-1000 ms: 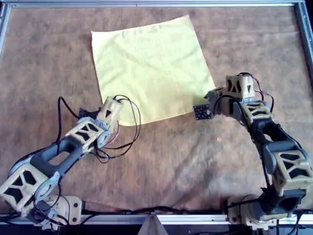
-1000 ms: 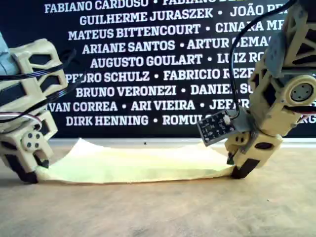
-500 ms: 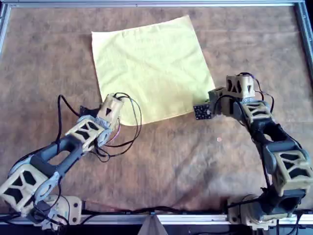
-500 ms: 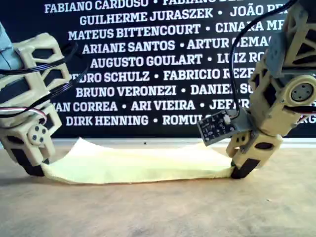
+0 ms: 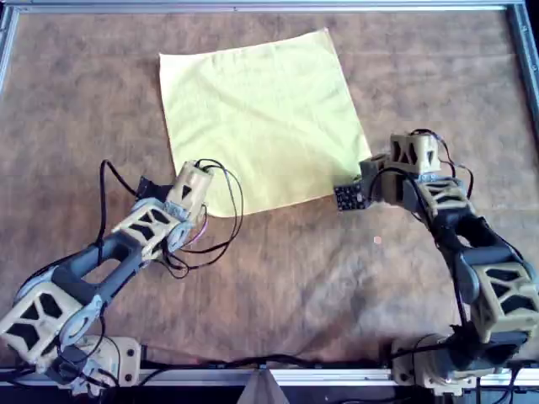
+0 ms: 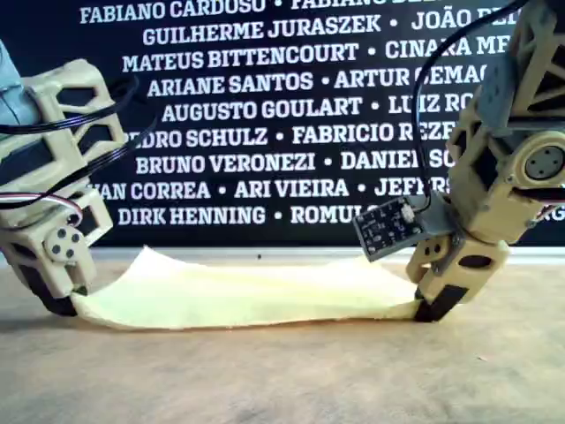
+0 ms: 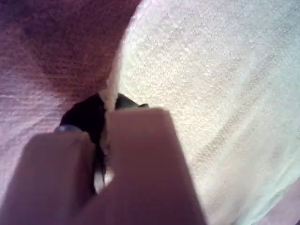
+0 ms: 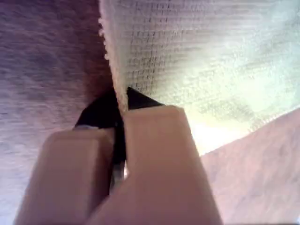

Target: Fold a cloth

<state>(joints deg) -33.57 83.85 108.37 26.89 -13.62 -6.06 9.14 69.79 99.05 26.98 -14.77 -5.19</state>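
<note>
Across the brown tabletop [image 5: 278,278] your cloth [image 5: 257,114] lies spread flat: thin, light and limp, so expect it to sag and drag. Hold it by the near corners, as now: left claw [image 5: 198,202] and right claw [image 5: 370,168] are each clenched on one.

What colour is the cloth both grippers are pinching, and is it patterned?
The cloth is plain pale yellow, unpatterned; clearest in the overhead view.
</note>
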